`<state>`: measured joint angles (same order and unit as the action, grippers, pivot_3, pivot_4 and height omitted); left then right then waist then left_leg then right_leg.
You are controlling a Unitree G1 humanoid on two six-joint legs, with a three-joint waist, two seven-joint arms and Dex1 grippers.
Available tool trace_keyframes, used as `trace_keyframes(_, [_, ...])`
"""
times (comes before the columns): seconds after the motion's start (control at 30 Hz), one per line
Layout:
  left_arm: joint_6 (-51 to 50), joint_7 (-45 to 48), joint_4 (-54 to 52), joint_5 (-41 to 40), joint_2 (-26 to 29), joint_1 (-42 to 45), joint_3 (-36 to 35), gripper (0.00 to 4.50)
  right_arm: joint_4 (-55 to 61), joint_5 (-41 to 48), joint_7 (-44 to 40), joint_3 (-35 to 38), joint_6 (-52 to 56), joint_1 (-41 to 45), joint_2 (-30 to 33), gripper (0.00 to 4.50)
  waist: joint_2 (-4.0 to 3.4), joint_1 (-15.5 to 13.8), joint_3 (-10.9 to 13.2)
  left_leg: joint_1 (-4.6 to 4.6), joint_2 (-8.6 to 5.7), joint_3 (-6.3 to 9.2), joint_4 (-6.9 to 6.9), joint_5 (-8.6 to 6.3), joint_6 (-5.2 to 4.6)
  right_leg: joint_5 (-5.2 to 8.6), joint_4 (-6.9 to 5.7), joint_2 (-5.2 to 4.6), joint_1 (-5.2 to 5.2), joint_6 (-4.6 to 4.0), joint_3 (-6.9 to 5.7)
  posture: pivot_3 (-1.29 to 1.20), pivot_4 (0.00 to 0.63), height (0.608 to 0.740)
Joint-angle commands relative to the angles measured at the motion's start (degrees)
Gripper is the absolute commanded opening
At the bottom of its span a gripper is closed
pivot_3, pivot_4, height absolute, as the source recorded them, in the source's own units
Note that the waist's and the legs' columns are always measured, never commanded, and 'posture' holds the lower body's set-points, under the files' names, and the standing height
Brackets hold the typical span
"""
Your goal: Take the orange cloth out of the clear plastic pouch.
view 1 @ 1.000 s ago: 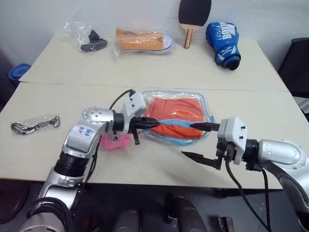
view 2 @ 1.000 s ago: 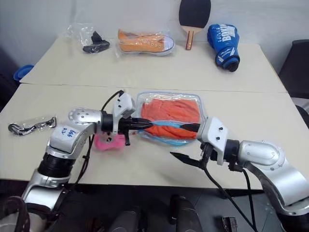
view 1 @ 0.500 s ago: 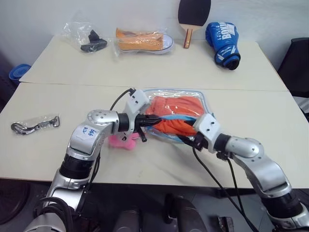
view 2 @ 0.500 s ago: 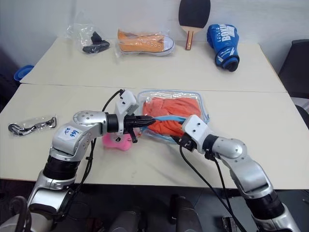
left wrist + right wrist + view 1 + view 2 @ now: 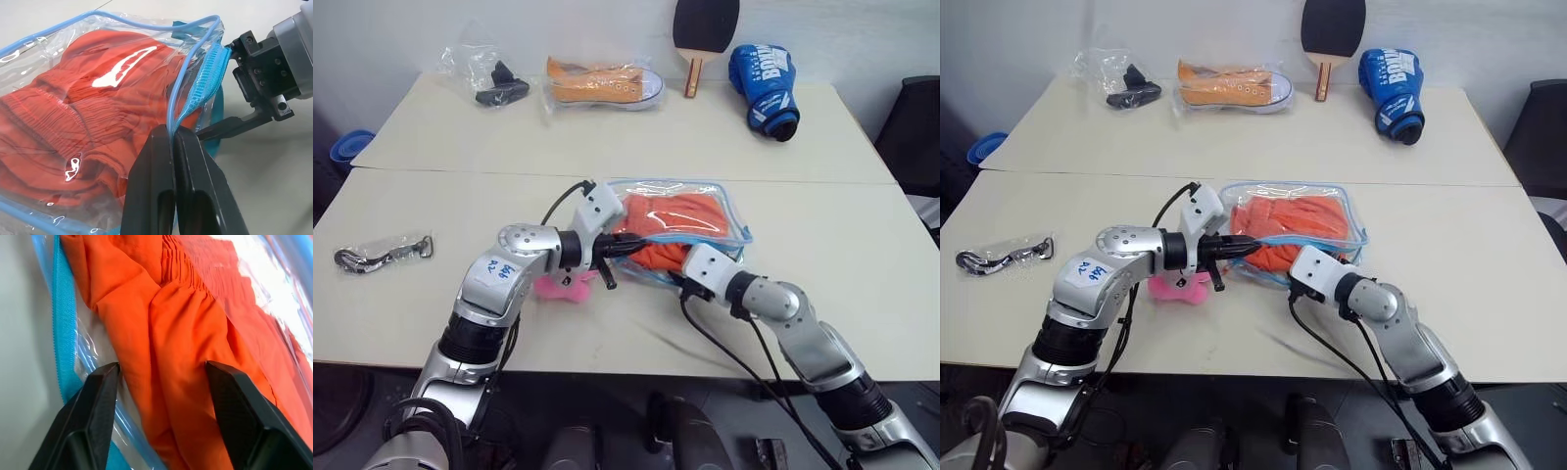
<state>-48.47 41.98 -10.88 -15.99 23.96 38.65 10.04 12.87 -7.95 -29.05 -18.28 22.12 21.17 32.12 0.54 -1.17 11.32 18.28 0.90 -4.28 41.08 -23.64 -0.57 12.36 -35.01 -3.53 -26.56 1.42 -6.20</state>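
- Grippers at the near table's middle: left gripper [image 5: 172, 142] has its fingers pressed together on the blue zipper trim [image 5: 205, 78] at the mouth of the pouch [image 5: 729, 211], holding that edge lifted.
- Right gripper [image 5: 161, 374] has its fingers spread, one on each side of a fold of the orange cloth [image 5: 195, 333] at the open mouth; no pinch on the cloth visible.
- Cloth lies bunched inside the pouch, which rests on the table [image 5: 862, 294] between the two arms.
- Pink charm [image 5: 558, 287] sits on the table beneath the left wrist.
- Small wrapped item [image 5: 382, 250] lies well apart on the left.
- Far table: crinkled bag [image 5: 489, 78], sneaker [image 5: 604, 83], paddle [image 5: 705, 29], boxing glove [image 5: 764, 78].
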Motion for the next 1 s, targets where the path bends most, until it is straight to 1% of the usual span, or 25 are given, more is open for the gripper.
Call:
trace_keyframes(0.03, [0.62,-0.35,-3.11,-1.31,-0.67,0.3,-0.29,0.0,-3.61,-5.38,1.69,-1.98,-0.93,2.1,-0.3,2.85,0.0,0.0,0.0,0.0,0.0,0.0,0.0,0.0,0.0,0.0,0.0,0.01,0.0,0.0,0.0,0.0,0.15,0.74])
trace_keyframes(0.17, [0.54,-0.75,-2.97,-1.35,-0.96,0.47,-0.38,0.0,-8.55,-12.49,3.29,-5.43,-2.42,4.52,-0.01,2.85,-0.01,0.06,-0.01,-0.02,0.0,0.0,0.0,0.0,0.0,0.0,0.0,0.0,0.02,0.0,0.01,0.0,0.15,0.74])
trace_keyframes(0.3, [0.58,-0.95,-2.74,-1.37,-0.92,0.67,-0.45,0.0,-11.58,-14.73,4.0,-6.27,-3.72,5.46,-1.68,2.85,0.02,0.1,-0.03,-0.06,0.0,0.01,0.0,0.0,0.0,0.0,0.0,-0.01,0.06,0.0,0.01,0.0,0.15,0.74])
trace_keyframes(0.4, [0.74,-1.11,-2.26,-1.26,-0.8,0.92,-0.62,0.0,-10.84,-14.64,2.68,-6.2,-4.12,4.56,-2.88,2.29,0.02,0.24,-0.04,-0.11,0.01,0.01,0.0,0.01,0.01,0.0,-0.01,-0.01,0.11,0.0,0.02,0.0,0.15,0.74])
trace_keyframes(0.6, [1.54,-1.79,-1.09,-0.54,-0.84,1.01,-0.46,0.0,-8.39,-14.88,1.63,-5.21,-4.01,2.46,-3.43,0.2,0.02,0.06,-0.04,-0.09,0.01,0.03,0.0,0.01,0.02,0.0,-0.01,-0.02,0.1,0.0,0.01,0.0,0.15,0.74])
trace_keyframes(0.63, [1.64,-2.12,-0.83,-0.32,-0.93,1.05,-0.41,0.0,-7.81,-14.83,1.22,-5.21,-4.44,2.26,-3.28,0.02,0.02,0.04,-0.04,-0.09,0.01,0.03,0.0,0.01,0.02,0.0,-0.01,-0.02,0.1,0.0,0.01,0.0,0.15,0.74])
trace_keyframes(0.73, [2.3,-4.21,1.07,1.31,-1.42,1.46,-0.05,0.0,-3.33,-13.96,-1.71,-4.64,-4.34,0.76,-1.94,0.02,0.02,-0.06,-0.04,-0.09,0.01,0.04,-0.01,0.01,0.02,0.0,0.01,-0.01,0.1,0.0,0.0,0.0,0.15,0.74])
trace_keyframes(0.87, [4.62,-8.6,7.17,4.4,-3.18,3.51,-0.43,0.0,6.11,-12.97,-7.16,-2.8,-5.43,-4.27,3.16,0.02,0.0,-0.35,-0.05,-0.02,-0.03,0.14,-0.01,0.01,0.02,0.0,0.06,-0.02,0.09,0.0,-0.06,0.0,0.15,0.74])
trace_keyframes(1.0, [8.92,-12.43,14.99,7.15,-5.89,7.01,-0.62,0.0,11.83,-13.89,-8.88,-1.46,-8.97,-9.59,7.69,0.02,0.02,-0.27,-0.06,0.01,-0.05,0.17,-0.02,0.01,0.01,-0.01,0.1,-0.01,0.11,0.02,-0.11,0.0,0.15,0.74])
